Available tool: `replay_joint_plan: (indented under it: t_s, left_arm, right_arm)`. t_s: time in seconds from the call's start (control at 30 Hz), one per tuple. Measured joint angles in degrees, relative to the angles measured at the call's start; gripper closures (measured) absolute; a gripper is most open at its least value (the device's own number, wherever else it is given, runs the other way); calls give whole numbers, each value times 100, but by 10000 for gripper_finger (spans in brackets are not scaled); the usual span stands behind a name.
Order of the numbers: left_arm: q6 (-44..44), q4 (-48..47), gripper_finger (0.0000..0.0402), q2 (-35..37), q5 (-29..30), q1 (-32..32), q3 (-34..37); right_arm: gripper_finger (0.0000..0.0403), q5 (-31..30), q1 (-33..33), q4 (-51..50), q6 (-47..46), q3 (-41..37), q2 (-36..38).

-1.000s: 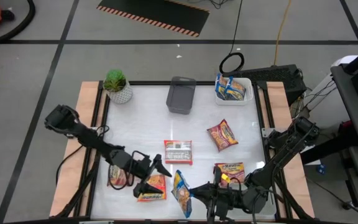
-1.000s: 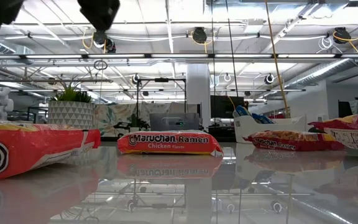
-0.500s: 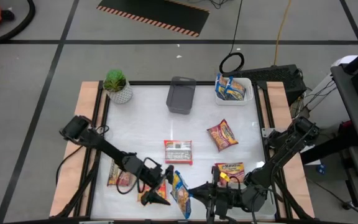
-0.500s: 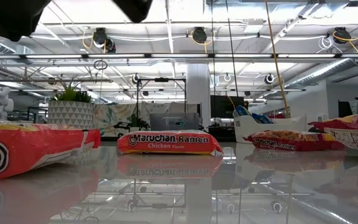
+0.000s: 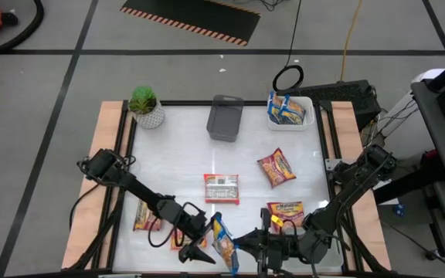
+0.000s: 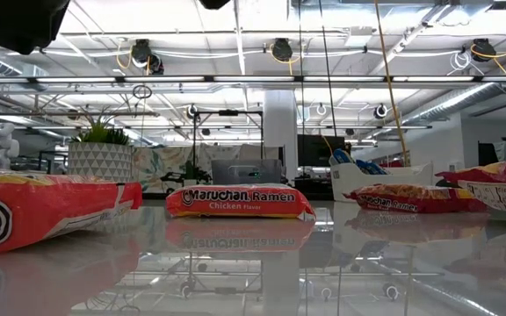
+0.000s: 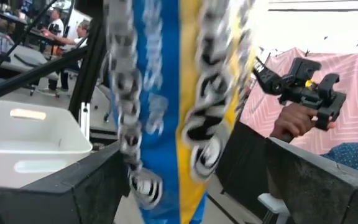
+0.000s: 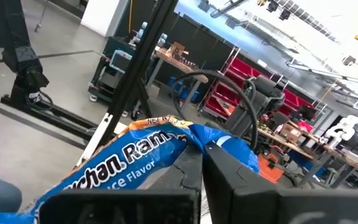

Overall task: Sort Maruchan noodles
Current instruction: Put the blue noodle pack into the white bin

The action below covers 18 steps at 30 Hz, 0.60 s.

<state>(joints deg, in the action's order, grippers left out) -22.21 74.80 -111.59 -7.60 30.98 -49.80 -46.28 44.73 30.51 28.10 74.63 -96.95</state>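
Observation:
A blue-and-yellow Maruchan packet (image 5: 222, 242) is up off the table near its near edge, with my right gripper (image 5: 242, 241) shut on it. My left gripper (image 5: 205, 242) is open. Its two fingers (image 7: 73, 190) stand on either side of that packet (image 7: 173, 106) without touching it. Other packets lie flat on the table: a white-and-red one (image 5: 221, 188), orange ones (image 5: 276, 167) (image 5: 284, 209), a red one (image 5: 148, 218) and one (image 5: 185, 241) under my left gripper. The low view shows the flat packets (image 6: 240, 202), not the fingers. My right gripper pinches a crumpled end of the blue packet (image 8: 191, 140) between its two fingers. The fingers (image 8: 229, 180) come roughly level from the table's right side. The packet is lifted clear of the table and sticks out beyond the fingertips toward my left gripper.
A white tray (image 5: 304, 116) holding blue packets stands at the far right, a grey tray (image 5: 225, 117) at the far middle, and a potted plant (image 5: 145, 106) at the far left. A person holding a hand-held device (image 7: 303, 93) shows beyond the table.
My left gripper has gone toward the table's near edge and a little right, staying open, until its fingers stand around the blue packet held by my right gripper.

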Motion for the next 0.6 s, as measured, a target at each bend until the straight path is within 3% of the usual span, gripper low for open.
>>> replay_joint_plan:
  t_s: [0.2, 0.6]
  left_arm:
    - [45, 42, 55, 0, 6, 0, 4]
    - [259, -43, 202, 0, -148, -15, 7]
  right_arm:
    - [403, -6, -4, -207, -42, 0, 0]
    - [403, -7, -11, -208, -43, 0, 0]
